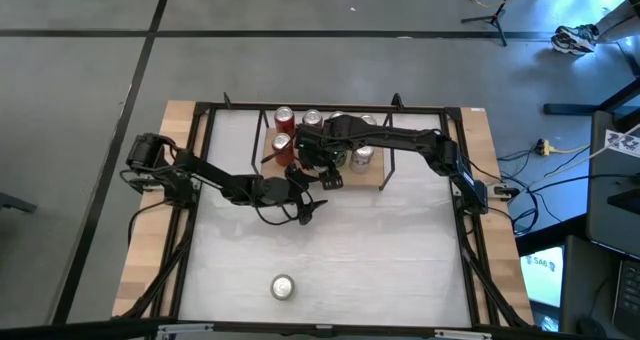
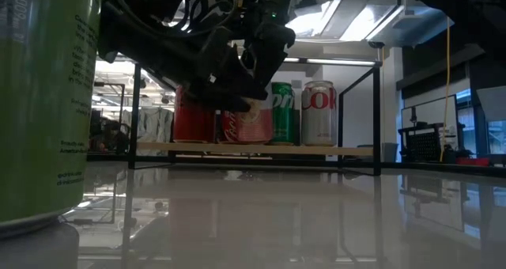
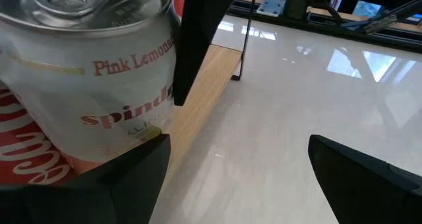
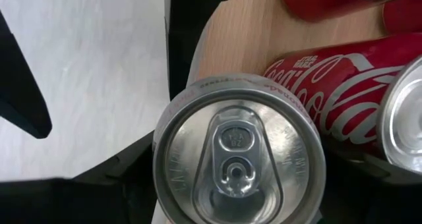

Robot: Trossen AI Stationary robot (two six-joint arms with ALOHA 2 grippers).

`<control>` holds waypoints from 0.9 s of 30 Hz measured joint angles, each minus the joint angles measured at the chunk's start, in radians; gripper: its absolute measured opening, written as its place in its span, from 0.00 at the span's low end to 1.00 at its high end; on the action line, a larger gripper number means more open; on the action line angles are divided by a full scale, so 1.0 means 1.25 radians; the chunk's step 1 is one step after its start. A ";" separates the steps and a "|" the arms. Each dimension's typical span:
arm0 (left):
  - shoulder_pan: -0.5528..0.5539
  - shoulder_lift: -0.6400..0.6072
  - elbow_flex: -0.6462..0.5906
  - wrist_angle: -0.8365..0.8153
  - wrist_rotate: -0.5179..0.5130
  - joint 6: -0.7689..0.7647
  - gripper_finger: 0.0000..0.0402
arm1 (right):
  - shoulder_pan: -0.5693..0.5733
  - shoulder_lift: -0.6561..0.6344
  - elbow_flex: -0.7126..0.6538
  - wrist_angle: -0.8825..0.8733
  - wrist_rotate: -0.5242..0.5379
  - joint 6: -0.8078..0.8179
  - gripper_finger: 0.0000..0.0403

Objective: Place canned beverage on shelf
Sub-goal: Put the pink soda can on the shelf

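Note:
The shelf (image 1: 372, 177) is a low wooden board in a black wire frame, at the table's far middle. A white Pink Lemonade can (image 3: 99, 72) stands upright in the board's near row, second from the left. My right gripper (image 1: 318, 158) is above the can and shut on it. My left gripper (image 1: 310, 202) is open on the table side of the can with nothing between its fingers (image 3: 132, 171). One of its fingers (image 4: 188, 39) stands close to the can's side. Whether it touches, I cannot tell. My right gripper pinches the can's upper wall (image 3: 158, 53) between its two fingers, one on each side just under the top rim (image 4: 241, 92). The fingers (image 3: 198, 39) come steeply down from above. The can stays upright, and its base (image 2: 245, 140) looks set on the shelf board.
Red cans (image 1: 284, 117) stand on the shelf left of the held can, and a green can (image 2: 283, 111) and silver cans to its right and behind it. A Coca-Cola can (image 4: 330, 99) stands right beside it. A lone can (image 1: 283, 287) stands near the table's near edge. Open white tabletop lies between.

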 joint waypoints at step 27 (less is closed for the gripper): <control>0.000 0.000 0.000 -0.001 -0.003 0.000 0.87 | 0.001 -0.002 0.001 0.000 0.042 0.000 0.99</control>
